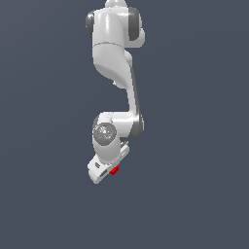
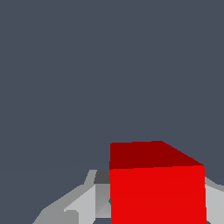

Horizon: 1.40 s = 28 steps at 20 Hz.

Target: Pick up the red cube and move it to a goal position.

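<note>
The red cube [image 2: 156, 188] sits clamped between the hand's [image 1: 111, 171] fingers [image 2: 81, 201]

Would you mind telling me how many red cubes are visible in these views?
1. The single red cube sits at the white gripper, at the end of the arm; the wrist view shows it close up between the gripper's fingers. No other cube shows against the plain background.
</note>
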### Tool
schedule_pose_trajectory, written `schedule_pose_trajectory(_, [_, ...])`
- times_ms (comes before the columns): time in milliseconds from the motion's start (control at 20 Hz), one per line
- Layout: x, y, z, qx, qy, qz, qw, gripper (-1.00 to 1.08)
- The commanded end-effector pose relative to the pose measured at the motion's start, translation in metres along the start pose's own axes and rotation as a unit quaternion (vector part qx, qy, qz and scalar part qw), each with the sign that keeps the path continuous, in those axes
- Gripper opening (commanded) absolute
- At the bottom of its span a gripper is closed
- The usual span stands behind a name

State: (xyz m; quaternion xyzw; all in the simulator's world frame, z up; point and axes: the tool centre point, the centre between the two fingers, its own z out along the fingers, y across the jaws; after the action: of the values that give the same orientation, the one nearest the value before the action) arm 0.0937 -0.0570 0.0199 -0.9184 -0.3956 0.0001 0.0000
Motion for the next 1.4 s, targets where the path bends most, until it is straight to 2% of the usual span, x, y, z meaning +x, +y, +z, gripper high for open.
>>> schedule_pose_trajectory(0, [0.0, 0.0, 0.0, 0.0, 0.0, 0.0, 1.0, -1.0])
schedule_pose_trajectory(450, [0.009, -0.012, -0.024, 0.0, 0.0, 0.0, 1.0, -1.0])
schedule_pose_trajectory(1000, [0.044, -0.052, -0.109, 0.0, 0.0, 0.0, 1.0, -1.0])
schedule_pose_trajectory(1350, [0.057, -0.065, -0.139, 0.0, 0.0, 0.0, 1.0, -1.0])
